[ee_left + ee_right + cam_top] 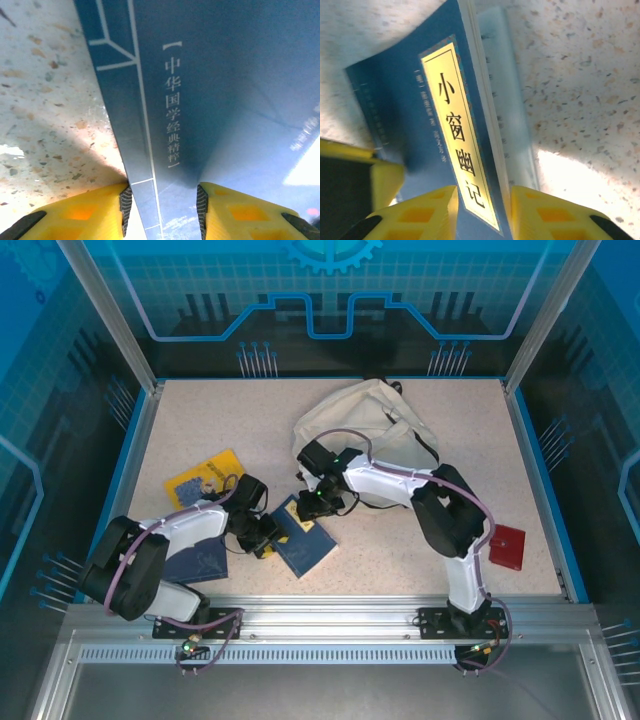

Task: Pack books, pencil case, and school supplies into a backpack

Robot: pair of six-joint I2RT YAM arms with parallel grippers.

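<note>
L tool (162, 210): tips straddle left edge of blue book (310, 545), which lies low-centre on counter (400, 565). Jaws partway in; can't tell if gripping. R tool (483, 212): jaws narrow, pads astride the book's page edge, still closing, not clamped yet. Step, I'd say: two-arm lift toward backpack (365, 425), back-centre. Get both grips firm before raising, keep book level, move arms in sync so the thin cover won't bend/slip.
</note>
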